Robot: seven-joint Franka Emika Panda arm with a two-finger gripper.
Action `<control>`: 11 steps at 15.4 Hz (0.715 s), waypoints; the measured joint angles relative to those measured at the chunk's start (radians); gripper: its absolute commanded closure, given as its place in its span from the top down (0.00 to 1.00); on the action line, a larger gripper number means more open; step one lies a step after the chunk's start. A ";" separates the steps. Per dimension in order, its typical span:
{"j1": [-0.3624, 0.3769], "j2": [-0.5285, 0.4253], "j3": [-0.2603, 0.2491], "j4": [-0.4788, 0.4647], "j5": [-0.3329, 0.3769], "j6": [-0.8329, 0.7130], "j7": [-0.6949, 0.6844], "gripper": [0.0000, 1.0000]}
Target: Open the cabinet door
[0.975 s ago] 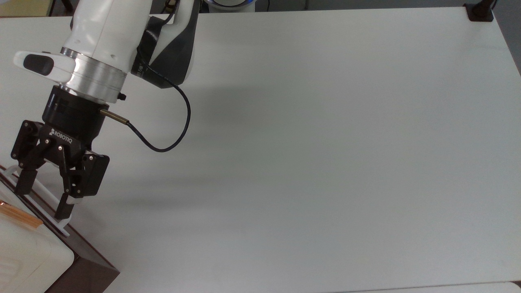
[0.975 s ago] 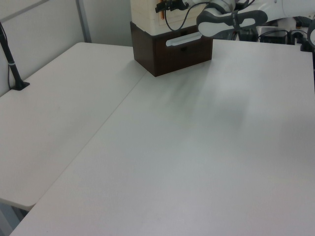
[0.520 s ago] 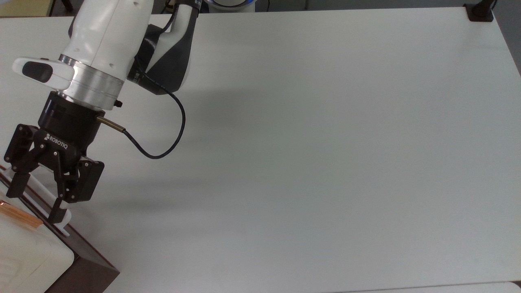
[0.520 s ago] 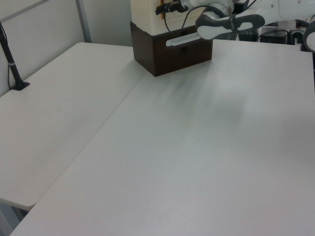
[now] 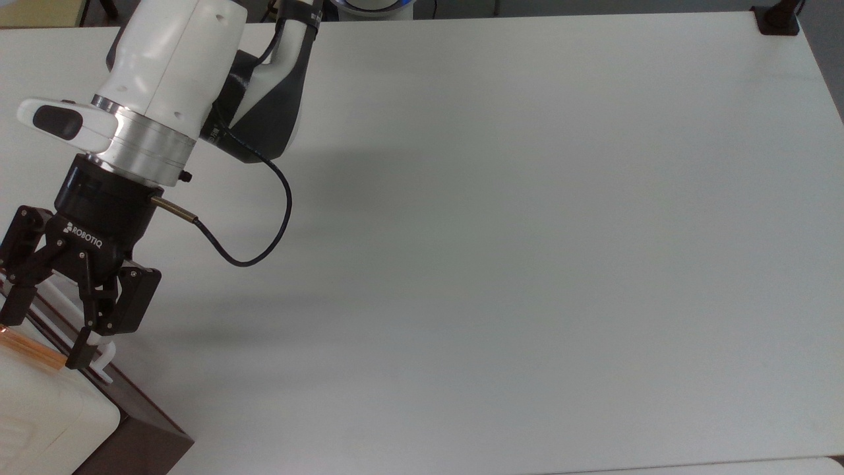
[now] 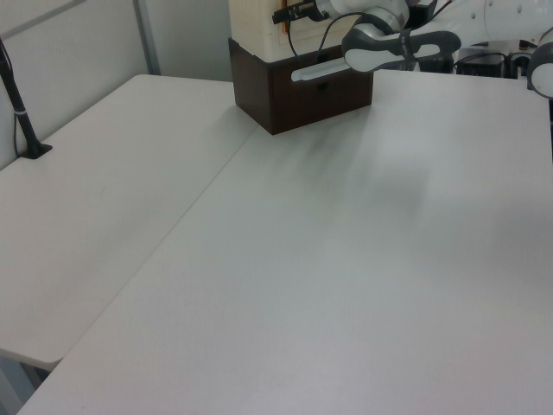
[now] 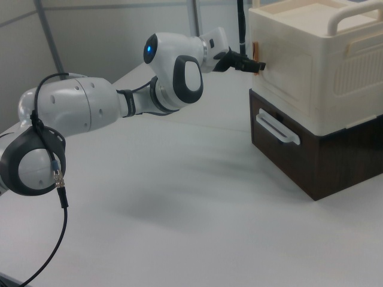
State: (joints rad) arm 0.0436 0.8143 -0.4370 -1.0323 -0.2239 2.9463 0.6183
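We found the end effector [image 5: 39,333] wide open and empty, its fingers bracketing the copper-orange handle [image 7: 256,55] at the cabinet door's [image 7: 287,75] edge, directly ahead, above the dark brown drawer [image 7: 281,146].

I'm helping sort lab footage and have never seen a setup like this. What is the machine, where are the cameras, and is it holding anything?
This is one white robot arm ending in a black two-finger gripper. One camera looks down from above, and two look across the table from opposite sides. A small cabinet stands at the table's edge: a cream-white upper box whose door has a copper-orange strip handle, over a dark brown drawer with a white loop handle. The gripper's fingers are spread open at the copper handle, holding nothing yet.
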 measured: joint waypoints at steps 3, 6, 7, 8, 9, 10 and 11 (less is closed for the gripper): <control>0.000 0.003 -0.006 0.010 0.000 0.004 0.000 0.76; 0.000 0.003 -0.011 0.018 0.000 0.004 0.000 0.68; 0.000 0.003 -0.013 0.019 0.000 0.004 0.000 0.63; 0.000 0.003 -0.015 0.019 0.000 0.004 0.000 0.56; 0.001 0.003 -0.018 0.019 0.000 0.004 0.000 0.51; 0.001 0.003 -0.020 0.019 0.000 0.004 0.000 0.49; 0.001 0.003 -0.021 0.019 0.000 0.004 0.000 0.45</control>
State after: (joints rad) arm 0.0442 0.8178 -0.4585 -1.0130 -0.2240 2.9505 0.6178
